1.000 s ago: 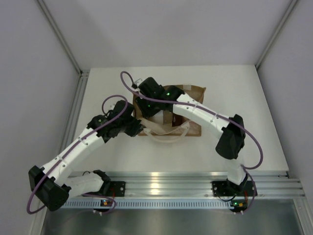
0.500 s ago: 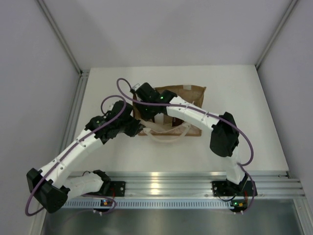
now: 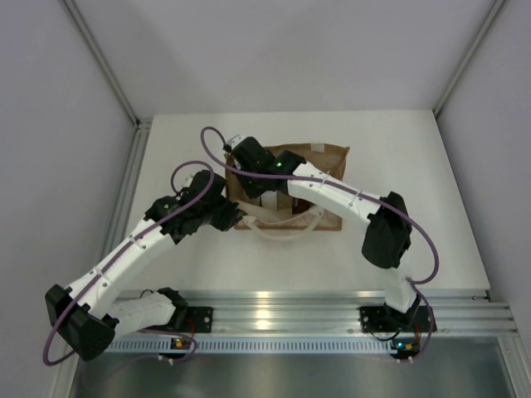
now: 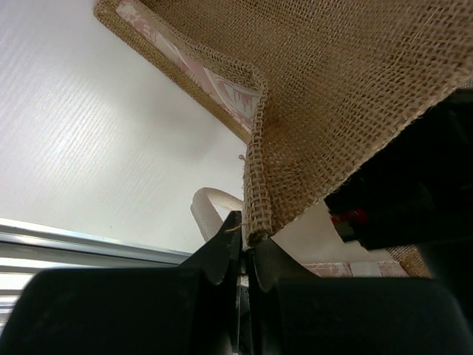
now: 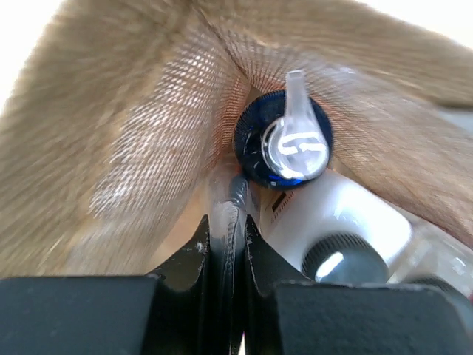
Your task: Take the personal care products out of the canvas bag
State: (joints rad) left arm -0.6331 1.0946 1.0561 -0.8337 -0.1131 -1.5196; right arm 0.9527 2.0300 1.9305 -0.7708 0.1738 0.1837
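Canvas bag [image 3: 328, 157] sits about the middle of the white table [image 3: 415, 166], standing upright with its mouth open upward and its cream handle [image 3: 290, 230] looped out over the near side. From where I stand both arms meet at that open end. The left gripper [image 4: 246, 242] has its jaws clenched on the bag's woven rim, pinching a fold of the brown cloth and holding it up off the table, with the handle just beneath. The right gripper [image 5: 228, 231] is reached well inside the bag, cloth all round it. Its jaws are pressed together, and a thin pale sliver shows at their tips, though I cannot tell what that is. Just beyond them, still in the bag, stands a dark blue cap [image 5: 284, 144] carrying a clear spout, and beside it, to the right, lies a white bottle [image 5: 341, 216] with a dark ridged top [image 5: 330, 264]
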